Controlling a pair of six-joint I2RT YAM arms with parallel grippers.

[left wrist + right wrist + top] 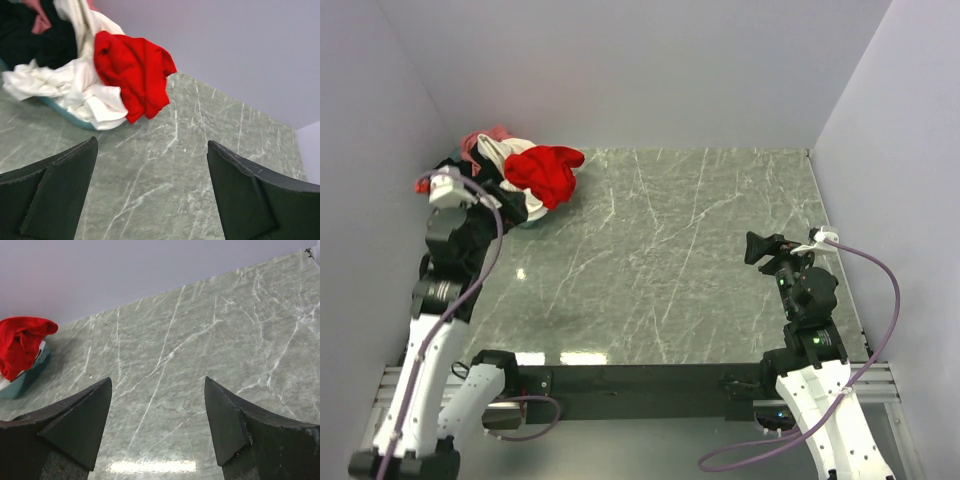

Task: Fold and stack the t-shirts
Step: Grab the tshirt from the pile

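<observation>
The t-shirts lie heaped in the far left corner. A bright red one [548, 172] [132, 70] [20, 342] drapes over the heap's right side. Beside it are a cream-white one [75, 85], a black one [35, 40] and a bit of pink [40, 20]. My left gripper [510, 205] [152, 141] is open just short of the heap, over bare marble, with nothing between its fingers. My right gripper [757, 248] [157, 379] is open too, above the table's right half and far from the shirts.
The shirts spill over a teal-rimmed tray [65, 111] [25, 380]. The grey-green marble table [670, 250] is boxed in by pale walls at the back and both sides. A purple cable [880, 280] loops off the right arm.
</observation>
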